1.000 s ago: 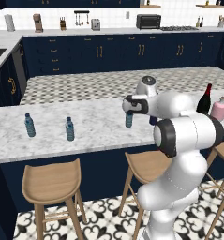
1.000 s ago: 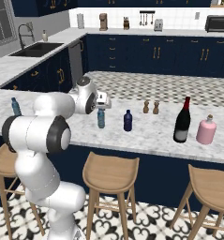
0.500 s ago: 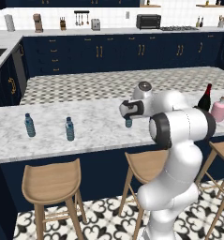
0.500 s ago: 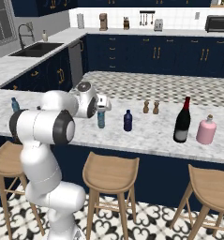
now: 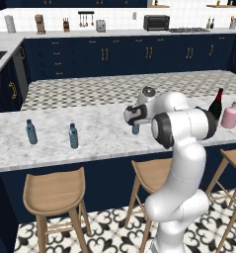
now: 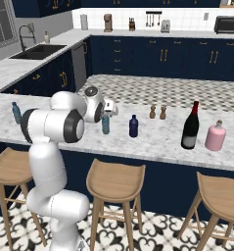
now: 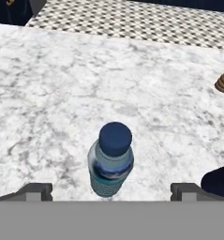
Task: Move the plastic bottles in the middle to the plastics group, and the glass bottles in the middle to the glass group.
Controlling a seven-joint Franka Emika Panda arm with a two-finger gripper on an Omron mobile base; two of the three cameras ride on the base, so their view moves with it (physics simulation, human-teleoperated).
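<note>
The middle water bottle (image 7: pixel 111 159), clear bluish with a blue cap, stands upright on the marble counter, straight below my gripper (image 7: pixel 111 191). The gripper is open, its fingertips (image 7: pixel 37 191) spread wide to either side above the bottle's cap. The same bottle (image 6: pixel 105 123) stands under the hand (image 6: pixel 107 108); in the left base view the bottle (image 5: pixel 135 129) peeks out below the gripper (image 5: pixel 131 116). The dark navy bottle (image 6: pixel 133 126) stands just to its right. The wine bottle (image 6: pixel 190 126) and the pink bottle (image 6: pixel 215 136) stand at the right end. The plastics group, two water bottles (image 5: pixel 30 132) (image 5: pixel 73 136), stands far left.
Two small brown shakers (image 6: pixel 152 112) (image 6: pixel 163 112) stand behind the navy bottle; one (image 7: pixel 223 82) shows at the hand view's right edge. Wooden stools (image 5: pixel 54 190) line the counter's front. A patterned strip (image 5: pixel 114 89) runs along the counter's back.
The arm's upper links have swung up and over the counter, and the hand has shifted slightly left and lower over the middle water bottle. No bottle has moved.
</note>
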